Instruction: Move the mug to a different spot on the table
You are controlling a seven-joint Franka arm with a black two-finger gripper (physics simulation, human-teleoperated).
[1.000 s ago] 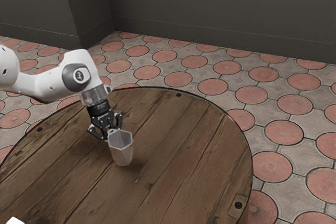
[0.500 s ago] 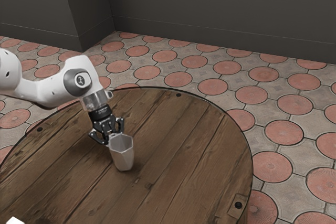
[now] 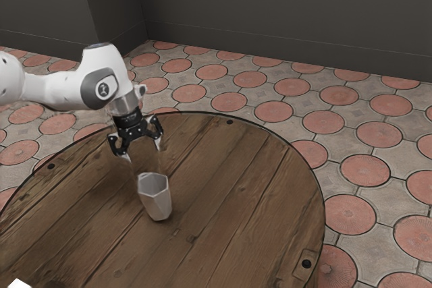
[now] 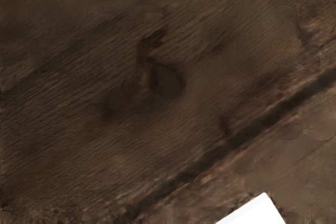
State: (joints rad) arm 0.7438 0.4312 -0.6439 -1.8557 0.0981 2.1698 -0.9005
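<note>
The pale grey faceted mug [image 3: 154, 197] is not gripped: the black jaws at the end of the white arm [image 3: 50, 89] are spread wide and empty. They hang above the mug and a little toward the exterior view's left, well clear of its rim. The mug stands upright and open-topped on the round dark wooden bench [image 3: 256, 193], left of the bench's middle in the exterior view. No handle can be made out. It is judged to be stiff, light and empty, with smooth walls that could slip under a loose pinch. Two opposite flat facets just below the rim are judged the best hold. Red and grey floor tiles [image 3: 324, 121] surround the bench.
</note>
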